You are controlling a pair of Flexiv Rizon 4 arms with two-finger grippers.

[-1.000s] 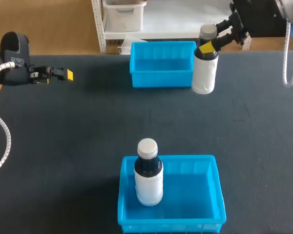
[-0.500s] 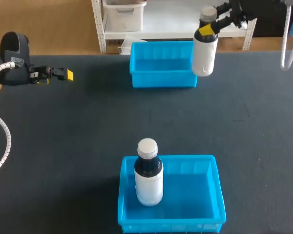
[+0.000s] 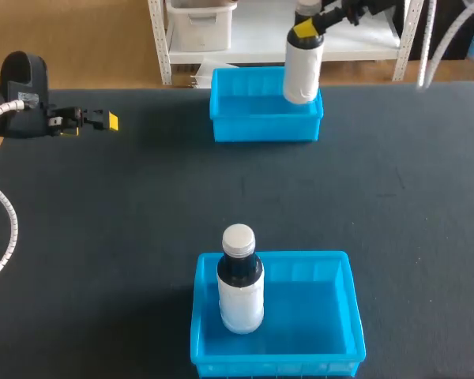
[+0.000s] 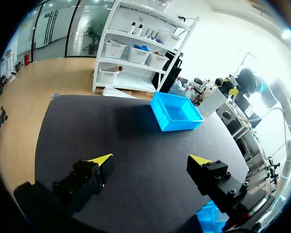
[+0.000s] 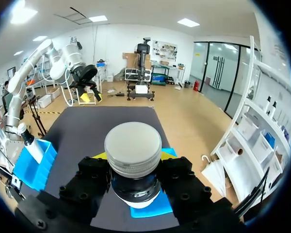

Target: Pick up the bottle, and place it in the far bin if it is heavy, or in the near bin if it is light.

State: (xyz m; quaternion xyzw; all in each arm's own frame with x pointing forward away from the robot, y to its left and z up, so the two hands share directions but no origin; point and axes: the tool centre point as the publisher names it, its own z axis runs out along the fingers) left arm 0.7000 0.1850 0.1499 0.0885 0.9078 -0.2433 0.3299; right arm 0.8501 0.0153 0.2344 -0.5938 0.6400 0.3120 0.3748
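Observation:
A white bottle [image 3: 302, 71] with a dark neck and grey cap hangs upright over the right part of the far blue bin [image 3: 253, 126]. My right gripper [image 3: 306, 28] is shut on its neck. In the right wrist view the cap [image 5: 133, 145] sits between the black fingers, with a strip of the far bin [image 5: 153, 208] below. A second, similar bottle [image 3: 240, 278] stands in the left part of the near blue bin [image 3: 332, 316]. My left gripper [image 3: 104, 121] rests open at the table's far left, its yellow tips [image 4: 101, 159] wide apart over bare mat.
The dark mat [image 3: 142, 205] stretches between the two bins. From the left wrist view the far bin [image 4: 177, 112] lies ahead of the gripper, with the held bottle [image 4: 212, 101] beside it.
My right arm has carried the bottle leftward and farther back, from beside the far bin's right wall to above the bin. The left arm has stayed still.

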